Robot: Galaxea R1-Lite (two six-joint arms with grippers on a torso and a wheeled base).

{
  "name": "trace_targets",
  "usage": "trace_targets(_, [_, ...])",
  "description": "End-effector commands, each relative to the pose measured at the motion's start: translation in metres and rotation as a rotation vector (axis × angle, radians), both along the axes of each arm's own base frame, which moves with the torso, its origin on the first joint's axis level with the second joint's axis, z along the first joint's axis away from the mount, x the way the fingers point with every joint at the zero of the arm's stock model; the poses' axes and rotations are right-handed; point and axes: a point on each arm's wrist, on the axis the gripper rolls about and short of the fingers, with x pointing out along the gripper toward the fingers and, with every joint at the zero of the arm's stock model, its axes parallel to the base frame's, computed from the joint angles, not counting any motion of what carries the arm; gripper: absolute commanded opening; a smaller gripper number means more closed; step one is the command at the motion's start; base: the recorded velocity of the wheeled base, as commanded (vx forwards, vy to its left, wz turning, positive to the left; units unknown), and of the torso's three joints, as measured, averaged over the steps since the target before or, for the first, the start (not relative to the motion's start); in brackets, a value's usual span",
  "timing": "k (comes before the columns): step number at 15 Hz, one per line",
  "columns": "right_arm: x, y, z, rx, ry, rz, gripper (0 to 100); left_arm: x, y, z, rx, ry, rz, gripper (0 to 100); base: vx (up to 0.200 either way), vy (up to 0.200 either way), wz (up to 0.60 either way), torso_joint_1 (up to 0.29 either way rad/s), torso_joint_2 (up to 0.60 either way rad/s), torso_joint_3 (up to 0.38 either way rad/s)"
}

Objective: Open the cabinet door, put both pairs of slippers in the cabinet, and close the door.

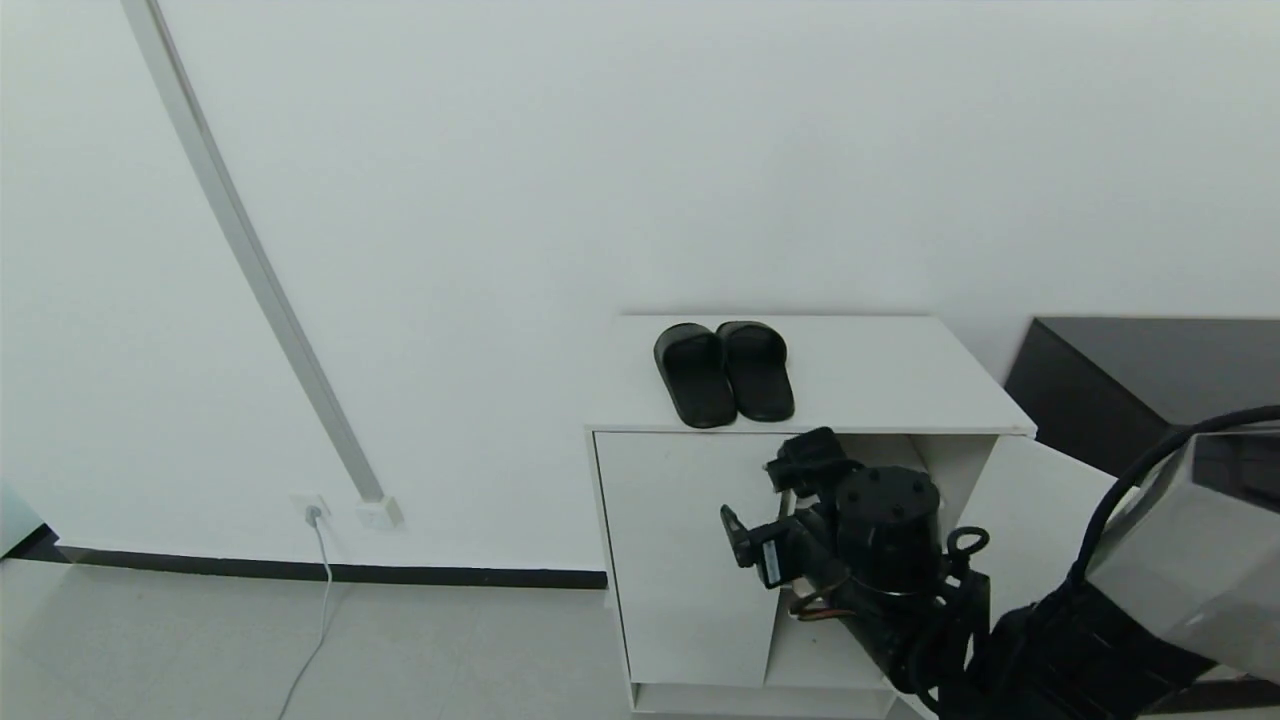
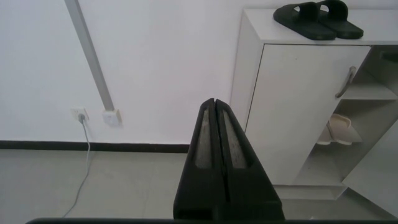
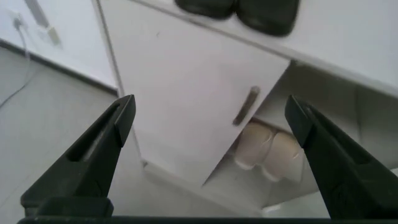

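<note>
One left hand (image 2: 214, 106), fingers pressed together and empty, points toward the white cabinet (image 1: 880, 370). It has two doors: the left door (image 1: 690, 560) is closed and the right door (image 1: 1040, 530) is swung open. One black pair (image 1: 724, 373) of slippers lies side by side on the cabinet's top surface, toward its left. One beige pair (image 3: 268, 147) sits inside on a low shelf (image 2: 367, 93). One right hand (image 3: 210, 106) gapes wide, holding nothing, before the opening.
</note>
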Motion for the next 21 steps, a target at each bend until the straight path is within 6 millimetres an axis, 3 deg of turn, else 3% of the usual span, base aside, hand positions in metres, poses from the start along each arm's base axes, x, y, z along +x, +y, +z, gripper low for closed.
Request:
trace_targets(1, [0.002,0.016,0.058,0.141,-0.018,0.004,100,0.0,0.0,0.0,0.0,0.0,0.001,0,0.0,0.0,0.0,0.0,0.0,0.0])
trace_targets(2, [0.011,0.029,0.075,0.161,0.006,-0.023,100,0.0,0.0,0.0,0.001,0.0,0.001,0,0.0,0.0,0.0,0.0,0.0,0.0])
trace_targets(3, [0.018,0.036,0.079,0.162,0.006,-0.052,100,0.0,0.0,0.0,0.0,0.0,0.0,0,0.0,0.0,0.0,0.0,0.0,0.0])
trace_targets(5, [0.032,0.043,0.072,0.157,-0.005,-0.107,100,0.0,0.0,0.0,0.001,0.0,0.001,0,0.0,0.0,0.0,0.0,0.0,0.0])
trace_targets(9, [0.049,0.035,0.052,0.119,0.024,-0.148,100,0.0,0.0,0.0,0.005,0.0,0.003,0,0.0,0.0,0.0,0.0,0.0,0.0])
trace_targets(21, [0.06,0.035,0.031,0.099,0.045,-0.149,100,0.0,0.0,0.0,0.003,0.0,0.001,0,0.2,0.0,0.0,0.002,0.0,-0.001])
